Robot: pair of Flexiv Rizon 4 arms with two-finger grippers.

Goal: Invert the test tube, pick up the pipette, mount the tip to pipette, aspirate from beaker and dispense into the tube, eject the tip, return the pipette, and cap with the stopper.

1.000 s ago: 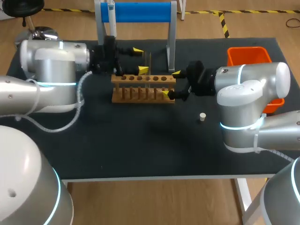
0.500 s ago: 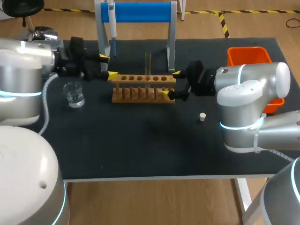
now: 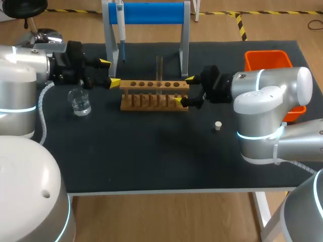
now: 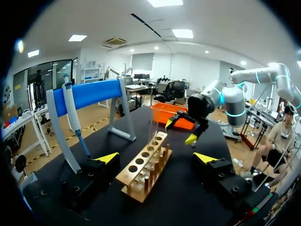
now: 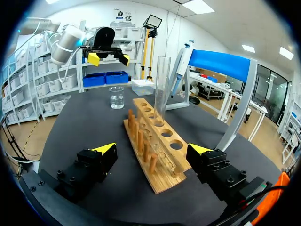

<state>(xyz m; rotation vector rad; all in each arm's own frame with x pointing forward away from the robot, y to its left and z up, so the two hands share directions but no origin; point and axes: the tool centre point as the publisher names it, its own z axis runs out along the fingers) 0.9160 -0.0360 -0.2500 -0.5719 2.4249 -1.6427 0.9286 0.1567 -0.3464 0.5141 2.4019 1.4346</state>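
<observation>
A clear test tube (image 3: 159, 75) (image 5: 162, 89) (image 4: 153, 128) stands upright in the wooden rack (image 3: 154, 96) (image 5: 165, 134) (image 4: 141, 162). My left gripper (image 3: 107, 73) (image 4: 156, 159) is open just off the rack's left end, with nothing between its fingers. At the rack's right end my right gripper (image 3: 184, 90) (image 5: 152, 149) is open, its fingers on either side of that end. The pipette (image 3: 120, 30) (image 4: 75, 117) (image 5: 181, 66) hangs on the blue stand (image 3: 151, 12). A glass beaker (image 3: 79, 102) (image 5: 116, 97) sits left of the rack. The small stopper (image 3: 218, 125) lies on the mat to the right.
An orange bin (image 3: 267, 60) (image 4: 176, 110) stands at the table's back right, behind my right arm. The blue stand's legs (image 3: 184, 50) rise just behind the rack. Bare black mat (image 3: 151, 156) fills the front half of the table.
My left arm has drawn back to the left, away from the tube and rack, uncovering the beaker. The right arm has not moved.
</observation>
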